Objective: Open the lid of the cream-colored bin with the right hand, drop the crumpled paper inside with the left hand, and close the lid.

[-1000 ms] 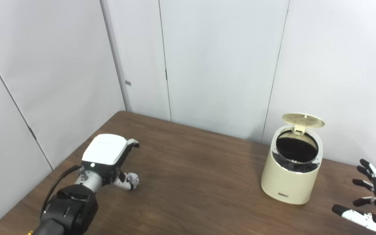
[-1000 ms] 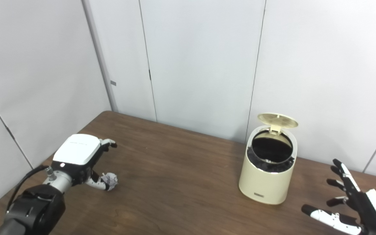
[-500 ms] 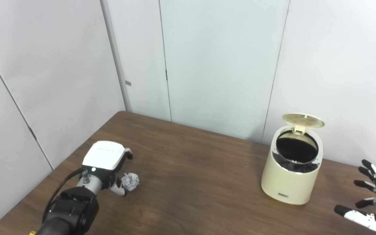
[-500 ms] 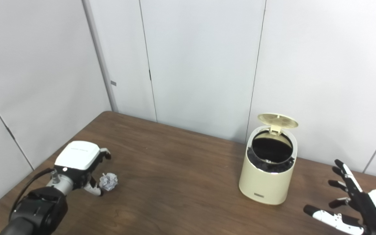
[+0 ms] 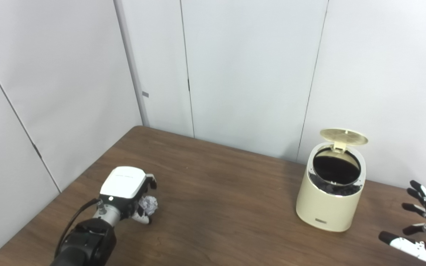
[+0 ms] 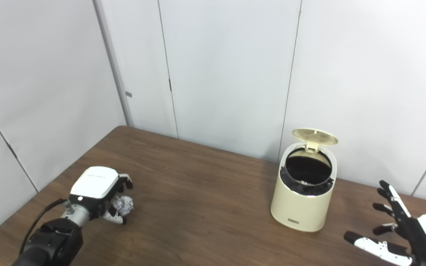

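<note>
The crumpled paper [image 5: 148,205] lies on the brown table [image 5: 216,207] at the front left. My left hand [image 5: 126,186] is low over it, with the fingers curled above the paper and the thumb under its near side; the paper still rests on the table. The cream-colored bin [image 5: 329,208] stands at the right with its round lid [image 5: 343,136] tipped up and its dark inside showing. My right hand [image 6: 401,236] is open and empty, fingers spread, at the front right, apart from the bin.
White wall panels [image 5: 235,74] close off the table's far and left sides. The table's left edge [image 5: 31,229] runs close to my left arm.
My left hand has come down and moved right onto the paper, and its fingers have curled in around it. My right hand has barely moved. The bin's lid stays up.
</note>
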Motion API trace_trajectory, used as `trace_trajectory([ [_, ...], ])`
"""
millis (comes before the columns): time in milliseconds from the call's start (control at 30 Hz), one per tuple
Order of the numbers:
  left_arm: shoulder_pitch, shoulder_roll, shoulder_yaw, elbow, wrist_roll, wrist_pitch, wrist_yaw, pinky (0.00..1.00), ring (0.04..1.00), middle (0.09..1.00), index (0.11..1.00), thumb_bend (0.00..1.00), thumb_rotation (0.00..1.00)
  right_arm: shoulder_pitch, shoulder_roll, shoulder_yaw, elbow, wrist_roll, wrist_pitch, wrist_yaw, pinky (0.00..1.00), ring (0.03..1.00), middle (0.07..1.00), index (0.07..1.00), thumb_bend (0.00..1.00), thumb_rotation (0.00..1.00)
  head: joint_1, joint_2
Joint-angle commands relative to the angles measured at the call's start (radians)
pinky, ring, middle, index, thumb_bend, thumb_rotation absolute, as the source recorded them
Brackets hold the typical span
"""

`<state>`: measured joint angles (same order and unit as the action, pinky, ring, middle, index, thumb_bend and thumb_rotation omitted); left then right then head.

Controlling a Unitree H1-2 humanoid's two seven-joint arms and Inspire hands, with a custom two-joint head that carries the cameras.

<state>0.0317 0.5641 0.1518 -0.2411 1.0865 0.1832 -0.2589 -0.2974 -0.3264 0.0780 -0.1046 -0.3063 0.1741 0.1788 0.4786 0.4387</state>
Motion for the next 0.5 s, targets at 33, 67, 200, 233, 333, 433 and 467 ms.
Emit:
trace_trajectory([
  [33,-0.019,0.027,-0.007,0.01,-0.001,0.013,0.023,0.38,0.529,0.621,0.672,0.85,0.1,-0.037,-0.008,-0.007,-0.045,-0.001,-0.012,-0.005,0.54,0.851,0.955,0.989,0.86,0.47,-0.004,0.002],
  [67,-0.019,0.029,-0.012,0.019,0.002,0.014,0.024,0.39,0.537,0.624,0.674,0.84,0.1,-0.037,-0.008,-0.007,-0.047,-0.002,-0.01,-0.006,0.54,0.849,0.954,0.99,0.86,0.46,-0.004,0.002],
  [200,-0.02,0.033,-0.032,0.048,0.009,0.029,0.016,0.42,0.565,0.639,0.682,0.83,0.11,-0.038,-0.011,-0.006,-0.049,-0.008,-0.011,-0.01,0.53,0.841,0.949,0.992,0.85,0.46,-0.006,0.006],
  [233,-0.02,0.034,-0.038,0.053,0.014,0.034,0.015,0.42,0.565,0.638,0.684,0.82,0.11,-0.038,-0.011,-0.007,-0.047,-0.008,-0.015,-0.012,0.53,0.835,0.946,0.991,0.85,0.46,-0.006,0.006],
  [333,-0.021,0.039,-0.055,0.079,0.014,0.048,0.018,0.42,0.554,0.611,0.68,0.83,0.1,-0.037,-0.014,-0.011,-0.046,-0.005,-0.022,-0.014,0.5,0.82,0.938,0.986,0.86,0.49,-0.007,0.011],
  [433,-0.024,0.046,-0.069,0.099,0.01,0.063,0.008,0.42,0.541,0.584,0.663,0.84,0.1,-0.035,-0.014,-0.012,-0.051,-0.005,-0.018,-0.014,0.49,0.813,0.935,0.981,0.87,0.5,-0.005,0.014],
  [467,-0.025,0.048,-0.076,0.096,0.017,0.077,-0.015,0.43,0.547,0.586,0.658,0.85,0.1,-0.034,-0.014,-0.013,-0.054,-0.005,-0.017,-0.014,0.49,0.811,0.933,0.979,0.86,0.49,-0.005,0.015],
])
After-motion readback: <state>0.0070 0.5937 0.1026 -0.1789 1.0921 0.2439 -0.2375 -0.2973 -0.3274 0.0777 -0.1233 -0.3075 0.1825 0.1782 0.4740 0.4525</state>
